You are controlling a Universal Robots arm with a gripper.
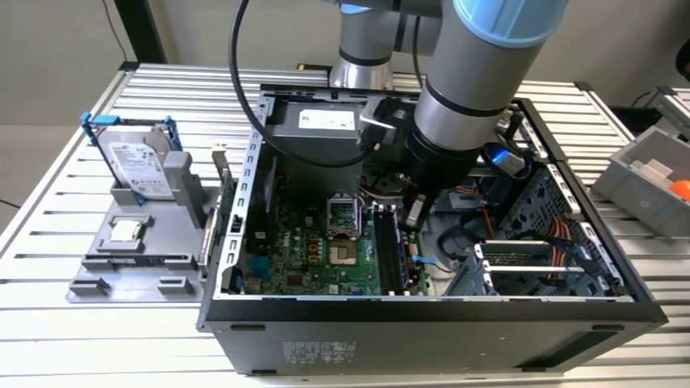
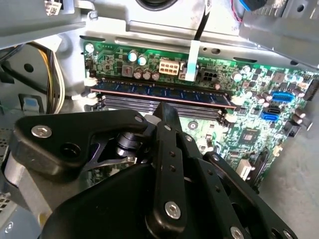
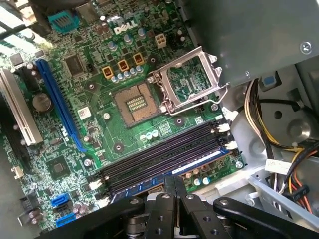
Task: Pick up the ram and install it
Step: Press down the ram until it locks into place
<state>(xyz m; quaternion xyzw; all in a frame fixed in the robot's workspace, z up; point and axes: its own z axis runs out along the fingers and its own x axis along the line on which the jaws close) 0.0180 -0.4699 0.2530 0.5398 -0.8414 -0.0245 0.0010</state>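
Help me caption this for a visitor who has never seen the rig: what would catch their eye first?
The grey, blue-capped arm reaching down into the open computer case dominates the exterior view. Its black pincer sits right over the ram, a blue stick lying in a slot at the green motherboard's edge. On the exterior view's left, a silver hard drive stands in a blue-handled frame on a grey tray.

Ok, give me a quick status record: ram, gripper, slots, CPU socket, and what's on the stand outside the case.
ram: standing along a memory slot, in the outermost of the slots
gripper: inside the case, just above the ram's edge
grip: the fingers are shut
other slots: black, no sticks in them
CPU socket: uncovered, its metal frame swung open
stand: holds the hard drive and the processor chip
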